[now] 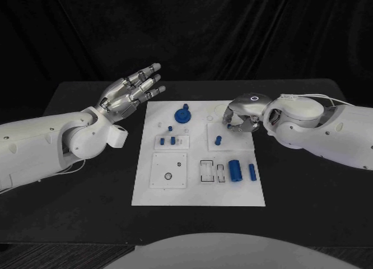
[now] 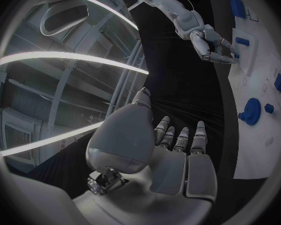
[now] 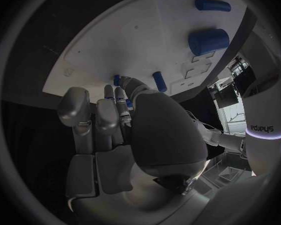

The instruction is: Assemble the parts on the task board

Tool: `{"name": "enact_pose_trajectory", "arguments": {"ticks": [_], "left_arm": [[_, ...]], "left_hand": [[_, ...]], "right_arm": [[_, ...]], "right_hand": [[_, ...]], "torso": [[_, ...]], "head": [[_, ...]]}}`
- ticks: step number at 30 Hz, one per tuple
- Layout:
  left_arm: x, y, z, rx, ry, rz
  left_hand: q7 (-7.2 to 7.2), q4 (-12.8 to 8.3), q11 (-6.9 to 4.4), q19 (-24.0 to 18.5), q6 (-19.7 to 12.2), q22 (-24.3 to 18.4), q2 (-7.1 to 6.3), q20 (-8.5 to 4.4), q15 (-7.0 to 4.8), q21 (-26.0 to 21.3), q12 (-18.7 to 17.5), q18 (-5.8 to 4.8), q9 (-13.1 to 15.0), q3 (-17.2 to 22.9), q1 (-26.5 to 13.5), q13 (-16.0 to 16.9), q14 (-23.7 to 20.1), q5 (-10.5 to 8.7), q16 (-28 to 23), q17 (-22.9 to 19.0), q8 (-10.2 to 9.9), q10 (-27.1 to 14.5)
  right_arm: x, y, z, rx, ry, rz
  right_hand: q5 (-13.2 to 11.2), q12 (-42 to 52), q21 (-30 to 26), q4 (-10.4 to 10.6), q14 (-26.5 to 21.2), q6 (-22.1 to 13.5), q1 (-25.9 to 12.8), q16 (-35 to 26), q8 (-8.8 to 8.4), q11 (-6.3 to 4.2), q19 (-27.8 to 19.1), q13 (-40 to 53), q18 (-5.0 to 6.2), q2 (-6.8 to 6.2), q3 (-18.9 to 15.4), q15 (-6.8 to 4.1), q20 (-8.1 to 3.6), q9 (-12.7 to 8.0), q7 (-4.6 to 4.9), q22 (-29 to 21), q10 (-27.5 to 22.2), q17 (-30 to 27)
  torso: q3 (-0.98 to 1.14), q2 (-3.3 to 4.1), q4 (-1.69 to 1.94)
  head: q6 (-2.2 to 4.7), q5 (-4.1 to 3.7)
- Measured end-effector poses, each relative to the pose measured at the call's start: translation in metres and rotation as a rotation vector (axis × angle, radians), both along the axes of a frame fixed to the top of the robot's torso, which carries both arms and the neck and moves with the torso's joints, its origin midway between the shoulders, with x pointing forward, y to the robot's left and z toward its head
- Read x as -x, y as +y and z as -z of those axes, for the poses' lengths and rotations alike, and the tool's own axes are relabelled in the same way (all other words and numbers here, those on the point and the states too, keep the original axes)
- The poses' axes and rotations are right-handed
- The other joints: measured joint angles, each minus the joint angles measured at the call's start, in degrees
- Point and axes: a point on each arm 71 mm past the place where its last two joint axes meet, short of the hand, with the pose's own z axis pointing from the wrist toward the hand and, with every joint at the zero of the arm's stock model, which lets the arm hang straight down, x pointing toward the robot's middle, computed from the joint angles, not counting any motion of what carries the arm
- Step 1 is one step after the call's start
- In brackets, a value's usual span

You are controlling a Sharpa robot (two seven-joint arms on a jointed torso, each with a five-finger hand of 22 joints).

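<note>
1. Hovering over the upper right of the task board (image 1: 199, 193), your right hand (image 1: 241, 119) has its fingers curled downward toward a small blue peg (image 1: 219, 140) standing just below it. Whether the fingertips pinch anything, I cannot tell; the right wrist view shows them bent close to the plate with a small blue piece (image 3: 159, 81) beside them.
2. Your left hand (image 1: 130, 91) hangs raised off the board's left edge, fingers spread, holding nothing.
3. Judged step: picking up or seating a small peg in the right-hand block. Come down straight, close on the peg's sides, keep it upright.
4. Watch that the wrist does not sweep the blue gear (image 1: 182, 115) nearby, or the two cylinders lower right.
5. Materials: board is flat matt white plate with raised square blocks and cut-out slots. Parts look like smooth hard blue plastic; the large cylinder (image 1: 234, 170) and slim cylinder (image 1: 252, 171) lie on their sides and would likely roll if nudged.
6. Table (image 1: 82, 190) is dull black.
</note>
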Motion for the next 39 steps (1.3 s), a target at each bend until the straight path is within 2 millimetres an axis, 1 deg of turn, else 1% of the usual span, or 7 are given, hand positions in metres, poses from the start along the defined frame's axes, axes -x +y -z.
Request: {"name": "enact_pose_trajectory", "arguments": {"ticks": [5, 8, 11, 20, 31, 38, 39], "left_arm": [[0.0000, 0.0002, 0.0004, 0.000, 0.001, 0.000], [-0.0002, 0.0006, 0.0004, 0.000, 0.001, 0.000], [-0.0003, 0.0009, 0.0005, 0.000, 0.001, -0.001], [-0.0002, 0.0006, 0.0007, 0.002, 0.002, 0.001], [-0.0006, 0.0000, 0.0009, 0.003, 0.003, 0.004], [-0.0008, 0.0002, 0.0011, 0.003, 0.003, 0.004], [-0.0008, 0.0003, 0.0011, 0.003, 0.003, 0.004]], "left_hand": [[0.21, -0.2, 0.30, 0.2, 0.2, 0.3, 0.07, 0.21, 0.20, 0.0, 0.0, 0.01, 0.0, -0.2, 0.5, 0.1, 0.2, 0.38, 0.0, 0.1, 0.0, 0.3], [0.41, -0.4, 0.93, 0.5, 0.4, 0.8, 0.31, 0.51, 0.20, 0.4, 0.0, 0.00, 0.0, -0.4, 0.8, 0.4, 0.2, 0.82, 0.0, 0.1, 0.0, 0.9], [0.41, -0.5, 0.93, 1.0, 0.4, 1.6, 0.28, 1.04, 0.52, 0.4, 0.0, 0.00, 0.0, -0.5, 1.2, 0.4, 0.5, 1.12, 0.0, 0.2, 0.0, 0.9], [0.61, -0.6, 1.11, 1.5, 0.6, 2.2, 0.37, 1.53, 0.84, 0.8, 0.2, -0.01, 0.1, -0.6, 1.7, 0.4, 0.8, 2.07, 0.2, 0.3, 0.0, 1.1], [1.18, -1.2, 1.35, 2.3, 1.6, 2.5, 1.01, 1.84, 1.33, 0.8, 0.2, 0.00, 0.2, -1.2, 2.8, 0.4, 0.9, 5.05, 0.4, 0.4, 0.0, 1.4], [1.23, -1.3, 1.35, 2.5, 1.6, 2.4, 1.01, 1.63, 1.33, 1.0, 0.2, 0.00, 0.2, -1.3, 3.3, 0.4, 0.9, 5.91, 0.4, 0.4, 0.0, 1.4], [1.23, -1.4, 1.35, 2.5, 1.6, 2.4, 1.01, 1.63, 1.33, 1.0, 0.2, 0.00, 0.2, -1.3, 3.3, 0.4, 0.9, 5.98, 0.4, 0.4, 0.0, 1.4]], "right_arm": [[0.0001, 0.0002, 0.0017, -0.001, 0.002, 0.000], [0.0001, -0.0003, 0.0026, 0.000, 0.003, 0.001], [0.0003, -0.0006, 0.0033, 0.000, 0.005, 0.001], [0.0006, -0.0011, 0.0042, 0.000, 0.006, 0.002], [-0.0001, -0.0023, 0.0058, 0.001, 0.008, 0.006], [-0.0003, -0.0025, 0.0068, -0.006, 0.004, 0.005], [-0.0002, -0.0025, 0.0069, -0.007, 0.004, 0.005]], "right_hand": [[-0.4, 0.0, 0.3, -0.2, 0.3, 0.4, -0.2, 0.0, 0.28, -0.05, 0.1, 0.0, 0.00, -0.15, 0.5, -0.04, 0.11, 0.4, 0.07, 0.0, 1.3, 0.2], [-0.4, 0.0, 0.3, -0.4, 0.3, 0.6, -0.4, 0.0, 0.28, -0.14, 0.2, 0.0, 0.00, -0.37, 0.7, -0.04, 0.20, 0.6, -0.14, 0.0, 2.2, 0.2], [-0.4, 0.3, 0.3, -0.6, 0.3, 1.3, -0.4, 0.3, 0.77, -0.25, 0.2, 0.1, -0.01, -0.37, 1.2, -0.04, 0.20, 0.9, 0.10, 0.0, 3.1, 0.3], [-0.6, 0.5, 0.5, -0.8, 0.3, 2.0, -0.4, 0.3, 1.07, -0.44, 0.4, 0.2, -0.01, -0.37, 1.4, -0.04, 0.00, 1.5, 0.24, 0.0, 3.9, 0.4], [-0.6, 0.5, 0.5, -1.5, 0.5, 2.2, -0.4, 0.3, 1.07, -0.44, 0.4, 0.2, -0.01, -0.36, 2.1, 0.11, 0.00, 1.9, 0.44, 0.0, 4.3, 0.3], [-0.3, 0.5, 0.5, -1.8, 0.7, 2.2, -0.4, 0.3, 1.34, -0.44, 0.6, 0.2, -0.01, -0.36, 2.4, 0.31, 0.20, 2.1, 0.45, 0.0, 4.7, 0.3], [-0.3, 0.5, 0.5, -1.9, 0.7, 2.4, -0.4, 0.3, 1.33, -0.42, 0.6, 0.2, 0.00, -0.36, 2.5, 0.31, 0.20, 2.1, 0.67, 0.0, 4.8, 0.3]], "torso": [[-0.01, -0.05, 0.01], [-0.01, -0.05, 0.05], [-0.01, -0.05, 0.07], [-0.02, -0.07, 0.07], [-0.02, -0.07, -0.01], [-0.03, -0.07, 0.01], [-0.03, -0.07, 0.04]], "head": [[0.00, -0.06], [0.00, -0.05], [0.00, 0.05], [0.00, -0.11], [-0.01, -0.01], [-0.01, -0.19], [-0.01, -0.22]]}}
